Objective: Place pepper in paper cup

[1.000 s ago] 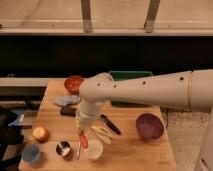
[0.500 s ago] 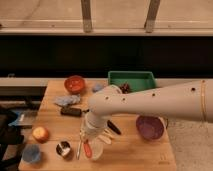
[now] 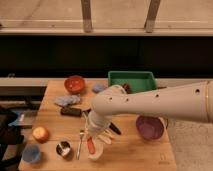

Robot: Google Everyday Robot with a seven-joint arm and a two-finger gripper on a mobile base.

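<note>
My gripper (image 3: 93,136) hangs at the end of the white arm over the front middle of the wooden table (image 3: 135,155). It is shut on the pepper (image 3: 90,145), a slim red-orange chili that points almost straight down. The pepper's lower end sits at the mouth of the white paper cup (image 3: 97,153), which stands directly under the gripper near the table's front edge. The arm hides the cup's far rim and the pepper's top.
A fork (image 3: 80,142), a metal cup (image 3: 63,148), a blue cup (image 3: 31,153) and an apple (image 3: 40,133) lie left of the paper cup. A purple bowl (image 3: 150,127) stands right; a green bin (image 3: 131,80), red bowl (image 3: 75,83) and blue cloth (image 3: 67,100) behind.
The arm has stretched lower across the table, and the gripper has carried the pepper a little right and down onto the paper cup's mouth. The grip has stayed shut.
</note>
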